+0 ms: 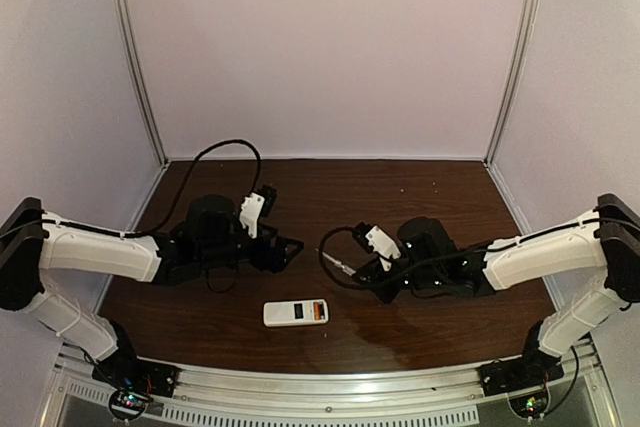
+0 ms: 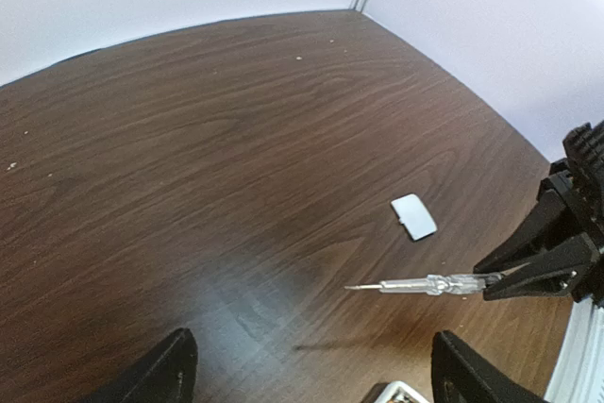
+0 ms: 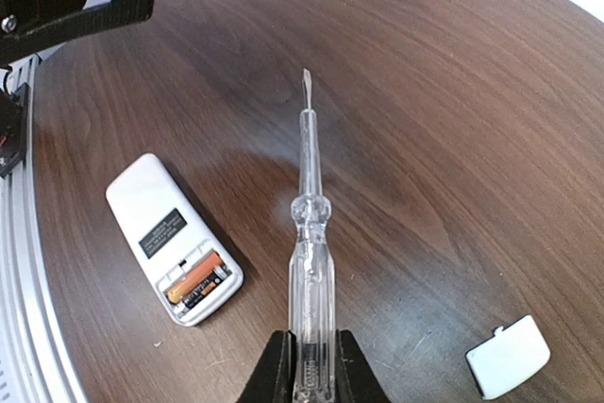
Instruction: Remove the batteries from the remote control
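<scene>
my right pincer (image 3: pixel 310 365) clenched on the screwdriver (image 3: pixel 311 224), left pincer (image 2: pixel 316 372) released, i risk the tip slipping and flicking the batteries (image 3: pixel 196 280) from the remote control (image 3: pixel 149 197) off the desk (image 3: pixel 453 139)

Clear-handled screwdriver (image 3: pixel 310 224) over dark wood table (image 3: pixel 453 92), small white cover piece (image 3: pixel 508 357) near its handle.

Dark wood table (image 1: pixel 420 197) with remote control (image 1: pixel 296 313) and white cover (image 2: pixel 414 216)
</scene>
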You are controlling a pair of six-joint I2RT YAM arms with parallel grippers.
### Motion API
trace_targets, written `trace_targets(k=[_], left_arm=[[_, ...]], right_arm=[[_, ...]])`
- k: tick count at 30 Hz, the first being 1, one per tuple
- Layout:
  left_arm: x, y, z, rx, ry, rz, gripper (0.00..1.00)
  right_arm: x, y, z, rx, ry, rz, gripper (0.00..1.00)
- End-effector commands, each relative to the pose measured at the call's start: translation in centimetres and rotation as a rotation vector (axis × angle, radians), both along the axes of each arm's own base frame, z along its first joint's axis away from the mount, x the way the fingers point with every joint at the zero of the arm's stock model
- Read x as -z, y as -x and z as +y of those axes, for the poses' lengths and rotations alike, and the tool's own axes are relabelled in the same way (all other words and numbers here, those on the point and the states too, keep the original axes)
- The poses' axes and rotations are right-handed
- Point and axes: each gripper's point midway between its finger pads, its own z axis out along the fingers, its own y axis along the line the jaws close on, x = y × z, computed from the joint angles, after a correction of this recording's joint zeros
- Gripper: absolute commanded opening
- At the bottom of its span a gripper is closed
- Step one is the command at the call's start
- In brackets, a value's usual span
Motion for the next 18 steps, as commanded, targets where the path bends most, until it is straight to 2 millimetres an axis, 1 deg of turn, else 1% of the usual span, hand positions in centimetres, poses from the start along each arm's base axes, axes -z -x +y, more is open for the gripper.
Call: trace_targets(k=[1,5,7,14,17,18], left_arm=[[-4.1,2.1,-1.5,0.123,0.185,0.006,0.85],[-5.6,4.0,-1.8,0.205,0.277,0.034,0.82],[-6.1,4.7,-1.9,0.231,0.306,0.052,0.81],[-6.2,5.3,-1.0,0.242,0.355,0.111,0.77],[-5.8,5.3,-0.7,0.251,0.367,0.135,0.7],[-5.7,5.4,-0.6,0.255,0.374,0.141,0.66]], right_arm=[[-1.6,-0.1,-1.2,0.03,0.003,-0.046,0.0],[-3.4,0.1,-1.0,0.025,-0.027,-0.082,0.0],[-4.0,0.4,-0.7,0.016,-0.04,-0.098,0.0],[-6.4,1.7,0.3,-0.012,-0.058,-0.196,0.0],[-6.9,2.0,0.6,-0.009,-0.042,-0.242,0.0],[-7.0,2.2,0.8,-0.01,-0.038,-0.256,0.0]])
